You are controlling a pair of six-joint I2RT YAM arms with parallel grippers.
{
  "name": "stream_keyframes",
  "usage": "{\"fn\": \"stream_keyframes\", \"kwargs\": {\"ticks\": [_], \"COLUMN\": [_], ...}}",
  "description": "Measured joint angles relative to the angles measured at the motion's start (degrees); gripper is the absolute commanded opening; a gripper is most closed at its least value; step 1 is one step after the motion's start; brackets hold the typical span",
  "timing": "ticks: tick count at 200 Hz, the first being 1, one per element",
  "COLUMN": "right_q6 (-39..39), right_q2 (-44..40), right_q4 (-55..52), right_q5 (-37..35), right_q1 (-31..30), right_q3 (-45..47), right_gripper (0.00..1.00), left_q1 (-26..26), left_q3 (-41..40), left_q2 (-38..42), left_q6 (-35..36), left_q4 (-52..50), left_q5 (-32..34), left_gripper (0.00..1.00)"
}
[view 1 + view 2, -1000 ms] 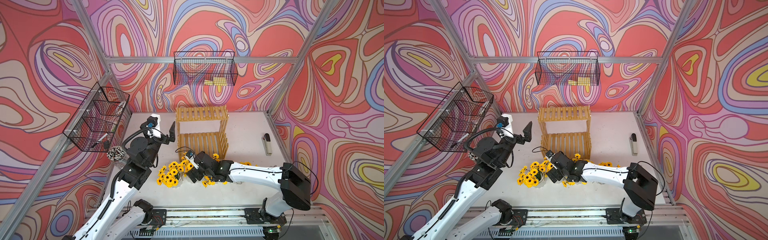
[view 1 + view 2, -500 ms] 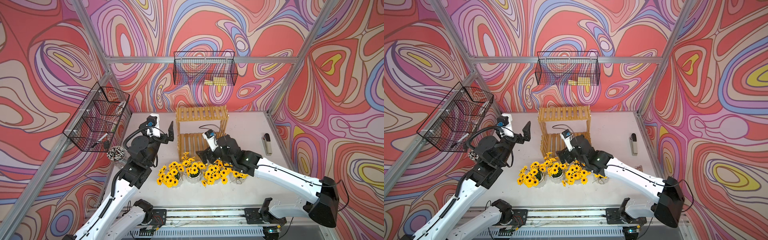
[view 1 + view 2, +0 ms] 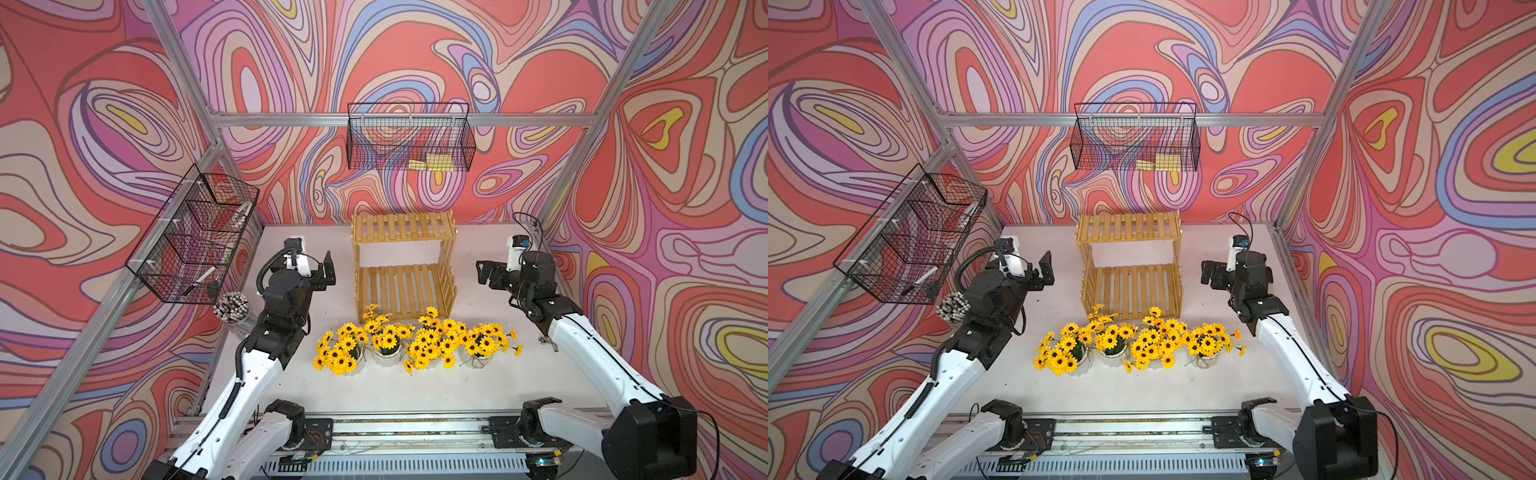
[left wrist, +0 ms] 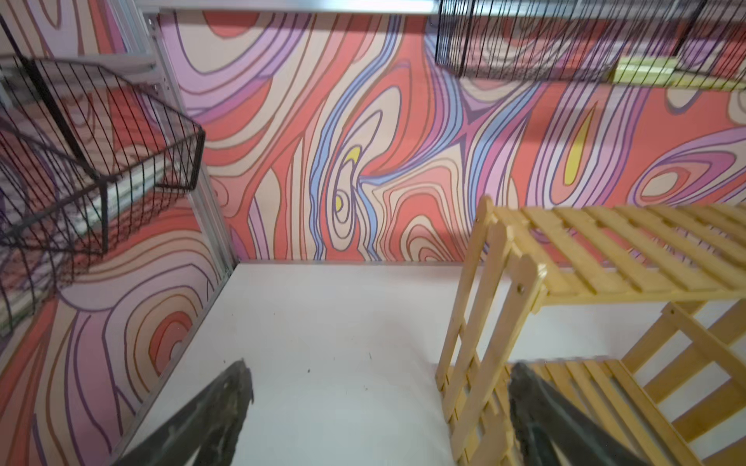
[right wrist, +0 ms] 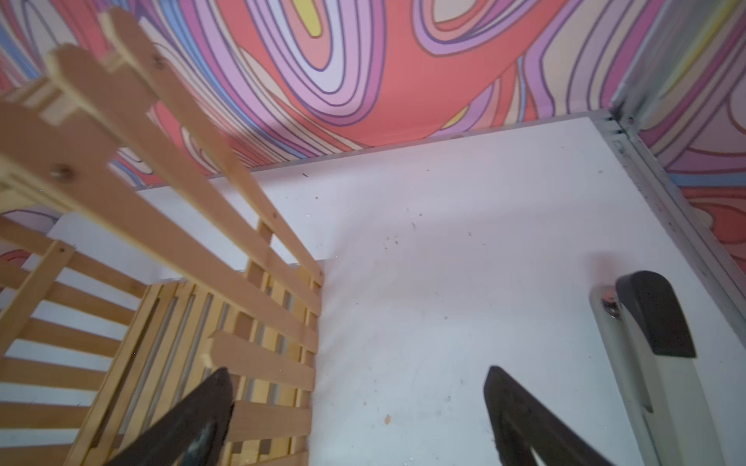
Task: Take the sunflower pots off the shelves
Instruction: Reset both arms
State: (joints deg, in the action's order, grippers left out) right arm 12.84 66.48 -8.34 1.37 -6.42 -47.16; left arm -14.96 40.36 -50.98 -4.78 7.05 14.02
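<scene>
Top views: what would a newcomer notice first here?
The loud swirling pink, red and purple walls all around the cell. Then the row of yellow sunflower pots on the white table, just in front of the shelves, whose two tiers stand bare. The left gripper and right gripper hang open on either side of the shelves, holding nothing.

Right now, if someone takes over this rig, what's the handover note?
Left gripper: open, empty, beside the shelves, touching nothing.
Right gripper: open, empty, on the shelves' other side.
Sunflower pots: all four stand in a row on the table, in front of the shelves.
Done: both tiers are bare in both top views.
Left: nothing to unload; the job looks finished.
</scene>
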Motion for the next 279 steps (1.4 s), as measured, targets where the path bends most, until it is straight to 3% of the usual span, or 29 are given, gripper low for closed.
{"fn": "stream_keyframes", "kwargs": {"ticks": [31, 65, 122, 162, 212, 279], "right_q6": [0.31, -1.03, -6.56, -9.25, -10.25, -10.40], "right_q2": [2.03, 6.51, 21.09, 29.20, 31.30, 31.30], "right_q4": [6.45, 16.94, 40.35, 55.98, 62.25, 64.94], "right_q5": [-5.79, -12.33, -19.34, -17.88, -16.24, -16.28], "right_q1": [1.97, 2.97, 2.97, 3.08, 3.08, 3.10], "right_q3": [4.94, 10.97, 18.34, 20.09, 20.70, 20.87], "right_gripper": [0.98, 0.98, 0.98, 0.98, 0.98, 0.98], "left_q1": [0.61, 1.46, 5.31, 5.81, 6.08, 6.84], "left_q3": [-7.72, -9.92, -18.69, -21.53, -26.97, -28.70], "left_q2": [-0.57, -4.59, -5.46, -8.46, -11.56, -31.04], "left_q6": [-0.39, 0.15, -0.15, 0.26, 2.03, 4.76], "left_q4": [1.99, 5.16, 12.87, 18.32, 26.29, 49.64], "left_q5": [1.90, 4.37, 5.44, 6.38, 7.10, 7.50], "left_gripper": [1.00, 1.00, 1.00, 1.00, 1.00, 0.98]}}
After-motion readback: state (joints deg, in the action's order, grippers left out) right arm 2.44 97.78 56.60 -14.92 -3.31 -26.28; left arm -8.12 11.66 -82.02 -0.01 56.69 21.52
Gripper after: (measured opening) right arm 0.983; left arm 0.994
